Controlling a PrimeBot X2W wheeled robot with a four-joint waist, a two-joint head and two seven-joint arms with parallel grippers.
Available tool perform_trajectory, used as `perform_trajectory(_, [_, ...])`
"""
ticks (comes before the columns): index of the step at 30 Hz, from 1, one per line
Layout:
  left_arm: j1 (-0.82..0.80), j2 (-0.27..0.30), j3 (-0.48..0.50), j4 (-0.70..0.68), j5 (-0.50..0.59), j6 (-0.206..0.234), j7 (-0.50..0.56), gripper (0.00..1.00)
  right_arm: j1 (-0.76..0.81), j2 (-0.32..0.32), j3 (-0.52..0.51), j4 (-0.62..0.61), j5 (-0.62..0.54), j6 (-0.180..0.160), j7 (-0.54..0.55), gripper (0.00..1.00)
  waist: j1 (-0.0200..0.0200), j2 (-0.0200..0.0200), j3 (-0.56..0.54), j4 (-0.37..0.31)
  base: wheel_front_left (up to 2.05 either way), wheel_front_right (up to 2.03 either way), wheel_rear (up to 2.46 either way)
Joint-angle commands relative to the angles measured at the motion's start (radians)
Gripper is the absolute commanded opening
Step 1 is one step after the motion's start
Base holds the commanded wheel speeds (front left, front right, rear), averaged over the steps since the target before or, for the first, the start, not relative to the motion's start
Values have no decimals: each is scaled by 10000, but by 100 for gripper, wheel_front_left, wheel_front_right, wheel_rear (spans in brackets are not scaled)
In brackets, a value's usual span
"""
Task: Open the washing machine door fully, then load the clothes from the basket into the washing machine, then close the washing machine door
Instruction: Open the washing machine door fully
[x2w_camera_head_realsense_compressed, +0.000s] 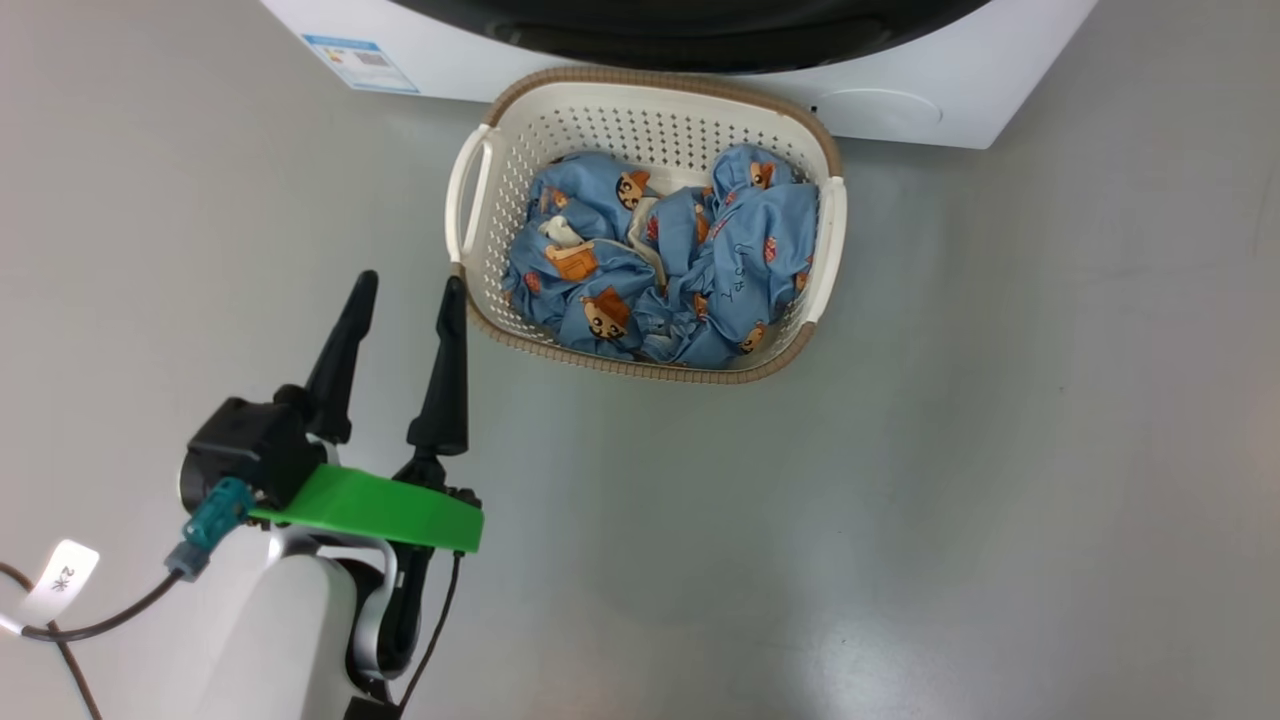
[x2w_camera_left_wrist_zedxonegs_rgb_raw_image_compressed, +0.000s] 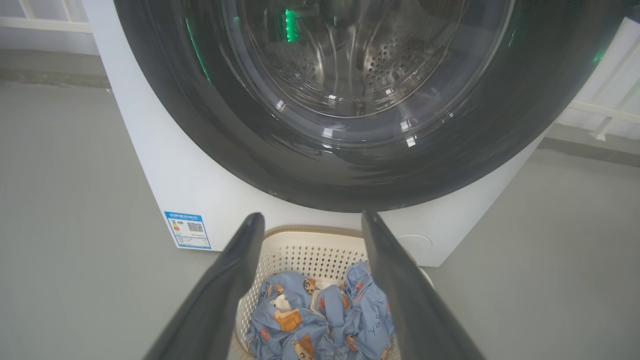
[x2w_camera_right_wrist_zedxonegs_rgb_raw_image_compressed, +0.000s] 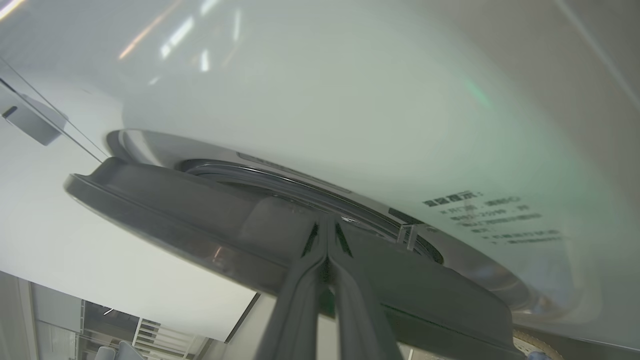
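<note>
Your left hand (x2w_camera_head_realsense_compressed: 410, 285) hangs over the grey floor (x2w_camera_head_realsense_compressed: 1000, 500) with its two dark fingers spread wide and nothing between them. The basket (x2w_camera_head_realsense_compressed: 640, 115) sits just beside it, on the hand's right in the head view. The nearer fingertip lines up with the basket's near-left corner, and from above you cannot tell whether it touches the brown rim. The clothes (x2w_camera_head_realsense_compressed: 670, 260) lie crumpled inside the basket, blue printed fabric with a little cream showing, all below the rim. The basket stands on the floor close up to the foot of the washing machine (x2w_camera_head_realsense_compressed: 900, 100), directly under the washing machine door (x2w_camera_left_wrist_zedxonegs_rgb_raw_image_compressed: 350, 170). The blue label sticker (x2w_camera_head_realsense_compressed: 360, 62) is off to the basket's left.

In the left wrist view you look along the open fingers at the door's glossy black rim and glass, with the steel drum visible behind the glass. The basket and clothes show low between the fingers, nearer to the hand than the machine is.

Your right hand (x2w_camera_right_wrist_zedxonegs_rgb_raw_image_compressed: 327, 222) is up at the door. Its fingers are pressed together with nothing gripped between them. Their tips lie against the dark edge of the door rim, on the side facing the white front panel. A narrow gap shows there between the rim and the machine's front. From this angle you cannot tell whether the door is unlatched or simply seated in its recess.
</note>
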Motion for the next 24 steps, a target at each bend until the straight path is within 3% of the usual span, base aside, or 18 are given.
perform_trajectory(1, [-135,210,224,-257,-101,86,-65,100,-203,121,79,-147,56,16,87,0,-1,0,30,63,0,0,0])
perform_trajectory(15, [-280,210,121,-321,-299,180,-65,100,-971,183,329,371,-213,16,177,0,-1,0,371,495,0,0,0])
perform_trajectory(24, [-131,210,425,-174,-73,157,-65,100,-383,378,600,388,-56,16,470,0,-1,0,-111,484,0,0,0])
